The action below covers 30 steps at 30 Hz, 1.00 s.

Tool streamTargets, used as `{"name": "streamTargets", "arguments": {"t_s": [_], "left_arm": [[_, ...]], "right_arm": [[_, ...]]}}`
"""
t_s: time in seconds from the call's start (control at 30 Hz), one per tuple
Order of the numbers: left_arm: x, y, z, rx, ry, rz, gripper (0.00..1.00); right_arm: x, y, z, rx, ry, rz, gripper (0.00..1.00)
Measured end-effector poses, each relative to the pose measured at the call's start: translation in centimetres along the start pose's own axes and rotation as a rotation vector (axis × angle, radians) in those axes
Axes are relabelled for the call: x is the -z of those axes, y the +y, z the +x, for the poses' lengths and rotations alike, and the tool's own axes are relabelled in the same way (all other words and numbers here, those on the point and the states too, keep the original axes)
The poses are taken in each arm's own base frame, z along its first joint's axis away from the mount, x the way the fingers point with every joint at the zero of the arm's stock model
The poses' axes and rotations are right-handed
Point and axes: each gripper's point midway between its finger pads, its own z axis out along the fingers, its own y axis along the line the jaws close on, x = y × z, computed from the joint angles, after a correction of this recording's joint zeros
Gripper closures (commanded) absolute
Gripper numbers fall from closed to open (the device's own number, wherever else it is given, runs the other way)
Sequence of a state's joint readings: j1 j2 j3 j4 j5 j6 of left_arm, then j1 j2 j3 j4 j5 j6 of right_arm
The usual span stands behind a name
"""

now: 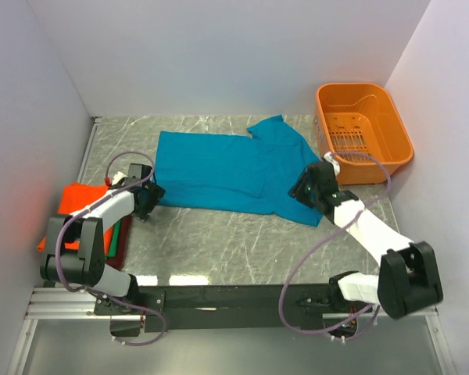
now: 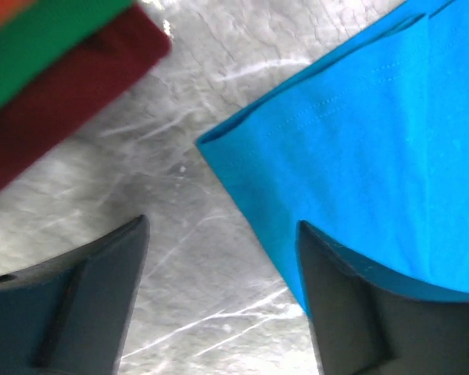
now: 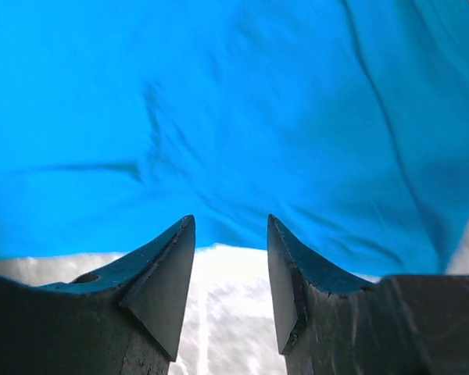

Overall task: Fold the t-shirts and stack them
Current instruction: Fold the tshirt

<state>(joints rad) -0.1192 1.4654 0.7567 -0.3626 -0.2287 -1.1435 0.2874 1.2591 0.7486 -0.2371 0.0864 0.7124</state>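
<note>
Task partly done. The stack of folded t-shirts (image 1: 76, 201), orange over green over dark red, sits at the left edge. The teal-blue t-shirt (image 1: 227, 172) lies at centre on the surface (image 1: 219, 242), spread flat, lightly creased, one sleeve toward the upper right; folding and stacking remain. The left gripper (image 1: 148, 195) is open and empty at its lower-left corner, the right gripper (image 1: 305, 187) open at its lower-right hem.

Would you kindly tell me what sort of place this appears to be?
Probably a robotics lab test cell: plain white walls box in a marble-look table, two arms are bolted to a rail at its near edge, and a teal shirt lies spread out.
</note>
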Motion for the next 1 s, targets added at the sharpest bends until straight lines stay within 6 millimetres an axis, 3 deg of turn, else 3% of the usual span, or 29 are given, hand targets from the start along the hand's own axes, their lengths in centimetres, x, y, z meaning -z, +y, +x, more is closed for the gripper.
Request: {"name": "streamTargets", "arguments": {"t_s": [0.03, 0.17, 0.2, 0.3, 0.4, 0.57, 0.63, 1.0], "left_arm": [[0.1, 0.2, -0.1, -0.002, -0.007, -0.005, 0.08], [0.6, 0.1, -1.1, 0.01, -0.043, 0.0, 0.11], [0.7, 0.2, -1.3, 0.014, -0.047, 0.001, 0.14], [0.6, 0.4, -1.8, 0.02, -0.063, -0.008, 0.36], [0.5, 0.5, -2.0, 0.026, -0.068, -0.014, 0.44], [-0.7, 1.2, -1.6, 0.018, -0.06, -0.05, 0.5], [-1.0, 1.3, -1.6, 0.017, -0.061, -0.059, 0.58], [-1.7, 0.6, -2.2, 0.027, -0.093, -0.04, 0.63]], "right_arm": [[0.4, -0.7, 0.6, 0.002, 0.006, 0.006, 0.51], [1.6, -2.8, 2.6, 0.01, 0.03, 0.034, 0.52], [1.9, -3.1, 2.8, 0.01, 0.031, 0.037, 0.53], [2.5, -4.1, 2.8, -0.005, 0.02, 0.046, 0.53], [2.8, -5.1, 2.7, -0.026, 0.004, 0.058, 0.53], [3.0, -6.8, 3.1, -0.05, 0.004, 0.092, 0.53], [3.0, -7.2, 3.4, -0.053, 0.011, 0.102, 0.53], [2.5, -9.9, 5.1, -0.116, 0.065, 0.154, 0.44]]}}
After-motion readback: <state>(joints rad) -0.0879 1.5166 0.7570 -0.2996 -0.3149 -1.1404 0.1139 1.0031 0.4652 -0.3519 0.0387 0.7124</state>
